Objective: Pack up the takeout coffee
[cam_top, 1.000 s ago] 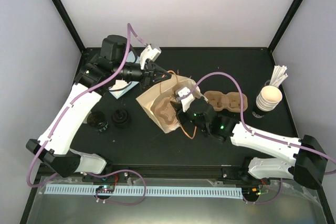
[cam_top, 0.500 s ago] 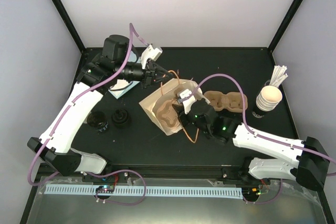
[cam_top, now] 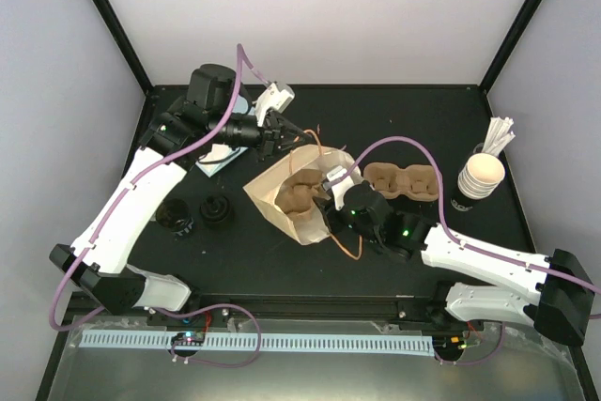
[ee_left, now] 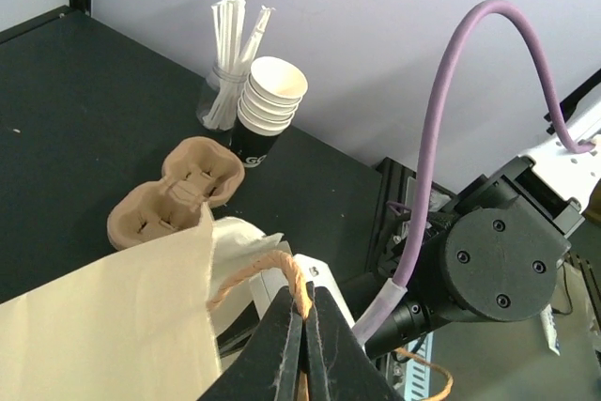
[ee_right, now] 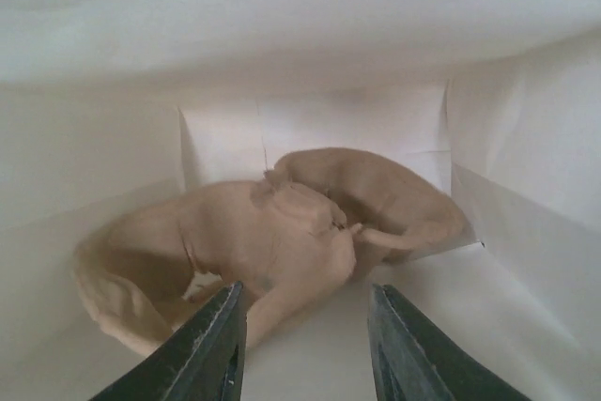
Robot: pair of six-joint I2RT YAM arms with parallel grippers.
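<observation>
A brown paper bag (cam_top: pixel 272 190) (ee_left: pixel 103 326) stands tilted mid-table, its mouth facing my right arm. My left gripper (cam_top: pixel 282 135) (ee_left: pixel 302 293) is shut on the bag's twine handle (ee_left: pixel 272 265) and holds the top edge up. My right gripper (cam_top: pixel 331 198) (ee_right: pixel 305 290) is inside the bag's mouth, jaws open with nothing between them. Just beyond its fingertips a brown pulp carrier (ee_right: pixel 282 241) (cam_top: pixel 299 196) lies deep inside the bag against the white inner wall (ee_right: pixel 310 63). The takeout coffee is hidden in every view.
A second pulp carrier (cam_top: pixel 404 180) (ee_left: pixel 174 190) lies right of the bag. A stack of cups (cam_top: pixel 481 176) (ee_left: pixel 268 105) with white sticks (cam_top: pixel 498 133) stands far right. Two black lids (cam_top: pixel 216 211) (cam_top: pixel 175 216) sit left of the bag, beside a pale napkin (cam_top: pixel 214 157). The bag's other handle (cam_top: pixel 349 246) trails near.
My left gripper has barely moved. My right gripper has shifted slightly back and to the right, its jaws a touch wider.
</observation>
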